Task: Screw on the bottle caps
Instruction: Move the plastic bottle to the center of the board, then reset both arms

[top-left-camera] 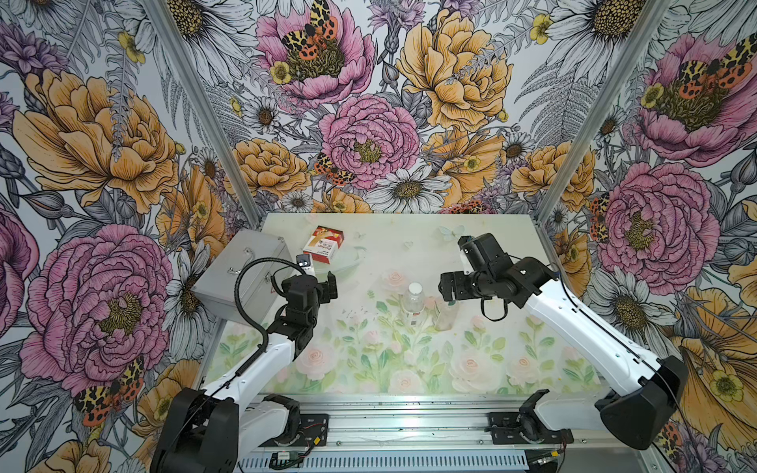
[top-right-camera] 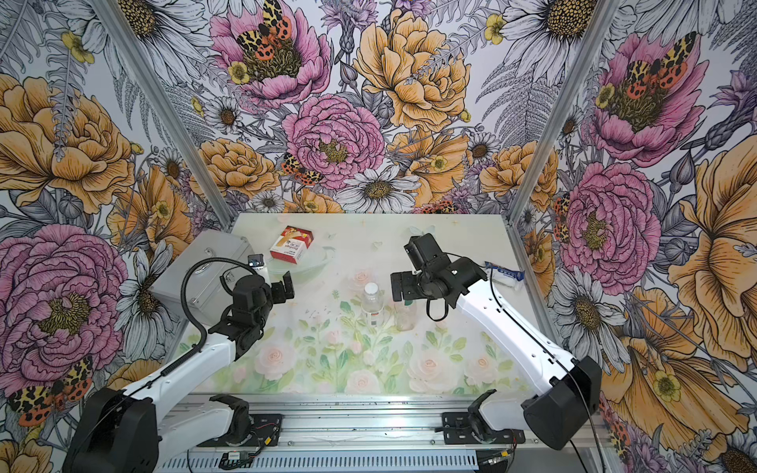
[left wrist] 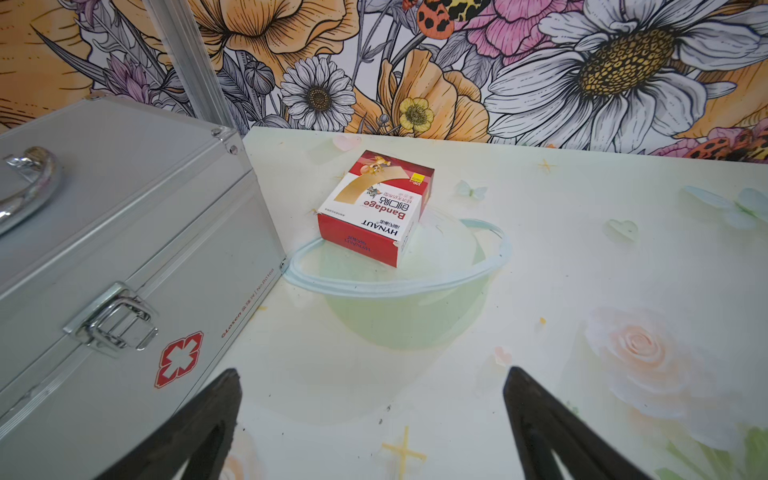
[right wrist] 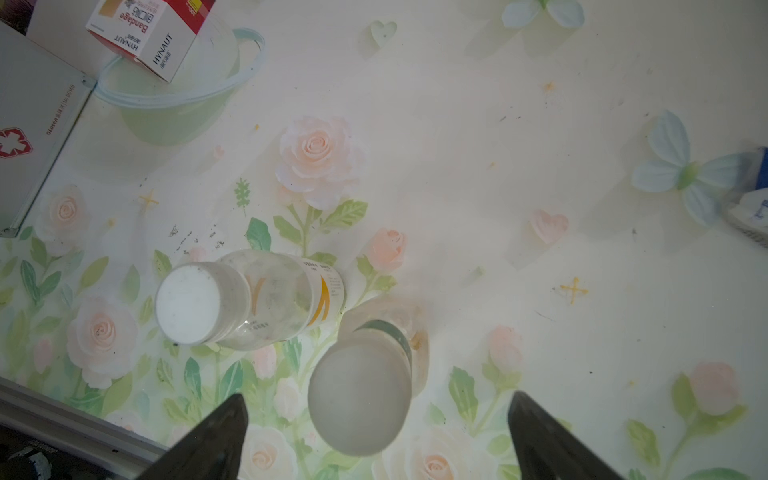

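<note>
- Both bottles are seen upright near the middle of the desk (top-left-camera: pixel 545 360), just beside each other, and each neck is covered by a cap.
- The orange-marked bottle (right wrist: pixel 286 299) is topped by a flat white cap (right wrist: pixel 189 309), which is seated level as far as can be told.
- The green-banded bottle (right wrist: pixel 395 316) is covered by the second cap (right wrist: pixel 357 395), a smooth round disc greyed by shadow. How tightly it is threaded cannot be told.
- The right hand (right wrist: pixel 378 398) is spread above that cap, with a finger on either side and clear of it. Nothing is pinched.
- The left hand (left wrist: pixel 372 370) is also spread and empty, beside the metal case (left wrist: pixel 124 228) and well apart from the bottles.
- The task is judged nearly or fully done, with at most a tightness check left.
- The bottles are made of clear, thin, scuffed plastic, cylindrical with narrow necks, so easy tipping is to be expected.
- The case is smooth aluminium with chromed latches. A glossy cardboard bandage box (left wrist: pixel 376 208) and a printed ringed planet are seen towards the back of the desk.
</note>
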